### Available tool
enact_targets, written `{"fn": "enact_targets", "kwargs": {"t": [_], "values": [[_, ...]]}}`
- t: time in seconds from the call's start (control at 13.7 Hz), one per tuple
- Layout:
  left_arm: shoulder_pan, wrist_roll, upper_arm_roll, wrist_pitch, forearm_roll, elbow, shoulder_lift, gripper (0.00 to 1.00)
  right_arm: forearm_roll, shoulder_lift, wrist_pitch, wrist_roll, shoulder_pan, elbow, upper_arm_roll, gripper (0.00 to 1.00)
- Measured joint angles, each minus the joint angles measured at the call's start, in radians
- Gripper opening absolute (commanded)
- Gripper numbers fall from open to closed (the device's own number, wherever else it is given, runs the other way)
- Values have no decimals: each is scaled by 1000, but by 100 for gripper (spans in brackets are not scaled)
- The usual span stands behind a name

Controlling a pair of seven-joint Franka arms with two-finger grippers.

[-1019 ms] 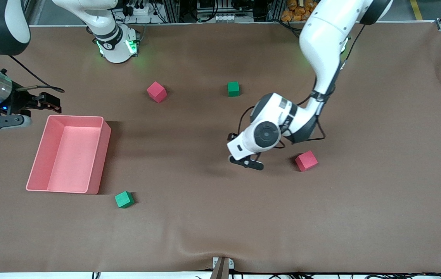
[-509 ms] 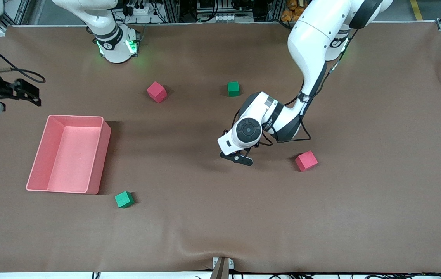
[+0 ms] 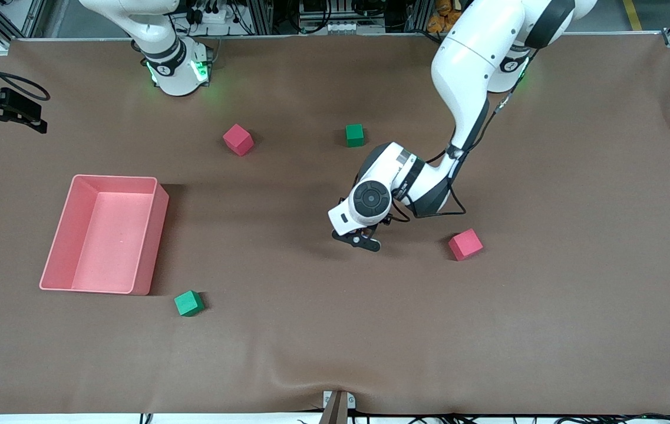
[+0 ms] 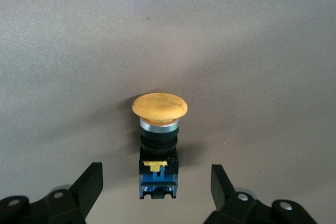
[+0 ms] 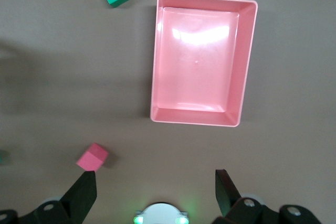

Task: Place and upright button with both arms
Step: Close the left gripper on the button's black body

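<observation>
My left gripper [image 4: 156,182] is low over mid-table, fingers [image 4: 89,184] spread either side of the button [image 4: 159,140], which is lying on the table. To grip well, I should close squarely on its body. My right gripper [image 5: 156,190] waits, spread, high over the table beside the empty bin [image 3: 55,259].

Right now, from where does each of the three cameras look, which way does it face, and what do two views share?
Front view: high across the table, facing both arm bases; shows the left gripper low over the brown mat and the right gripper at the right arm's end.
Left wrist view: on the left wrist, looking at the small orange-capped push-button lying between its open jaws.
Right wrist view: on the right wrist, looking down; open jaws.
Shared: front and right wrist views both show the pink rectangular plastic bin.
</observation>
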State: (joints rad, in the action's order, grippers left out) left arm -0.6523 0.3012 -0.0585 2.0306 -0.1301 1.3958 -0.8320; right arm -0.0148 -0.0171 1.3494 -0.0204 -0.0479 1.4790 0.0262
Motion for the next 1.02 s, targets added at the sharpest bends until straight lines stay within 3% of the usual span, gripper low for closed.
{"fn": "enact_targets", "kwargs": {"t": [0.8, 1.02], "values": [[-1, 0, 1, 34, 24, -1, -17, 63, -22, 4, 31, 45, 6, 9, -47, 100], [-7, 0, 1, 45, 24, -1, -18, 52, -22, 7, 41, 45, 28, 11, -47, 100]]}}
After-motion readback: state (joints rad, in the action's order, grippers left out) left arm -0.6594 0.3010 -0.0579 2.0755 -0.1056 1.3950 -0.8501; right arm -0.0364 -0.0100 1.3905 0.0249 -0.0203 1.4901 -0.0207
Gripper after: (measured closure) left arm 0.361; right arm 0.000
